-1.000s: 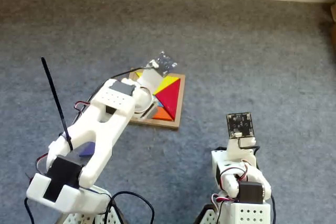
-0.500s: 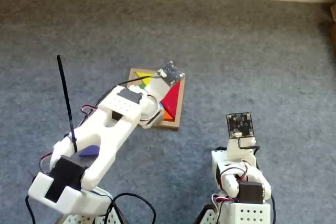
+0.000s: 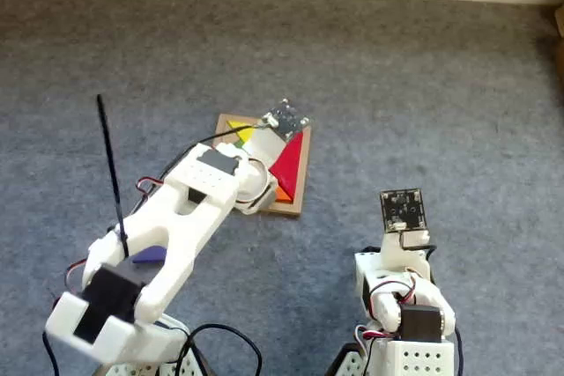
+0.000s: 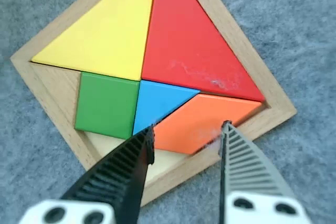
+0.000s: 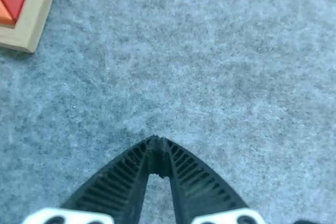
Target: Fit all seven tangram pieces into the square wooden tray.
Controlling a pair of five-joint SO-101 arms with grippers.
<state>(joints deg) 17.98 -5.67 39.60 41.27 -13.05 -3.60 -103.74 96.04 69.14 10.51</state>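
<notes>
The square wooden tray (image 4: 273,114) holds a yellow triangle (image 4: 107,35), a red triangle (image 4: 191,40), a green square (image 4: 107,106), a small blue triangle (image 4: 160,100) and an orange parallelogram (image 4: 202,121). My left gripper (image 4: 187,131) hangs open just above the orange parallelogram, with nothing between its fingers. In the high view the left arm (image 3: 198,204) stretches over the tray (image 3: 304,178). A purple piece (image 3: 148,253) lies on the carpet, partly hidden beside that arm. My right gripper (image 5: 156,141) is shut and empty over bare carpet, near its base (image 3: 401,305).
Grey carpet covers the whole floor. Bare wood (image 4: 55,85) shows in the tray beside the green square. A corner of the tray (image 5: 31,22) appears in the right wrist view. A black cable (image 3: 110,173) rises from the left arm.
The left arm has swung to the right and now lies farther across the tray, hiding more of the pieces. The right arm has not moved.
</notes>
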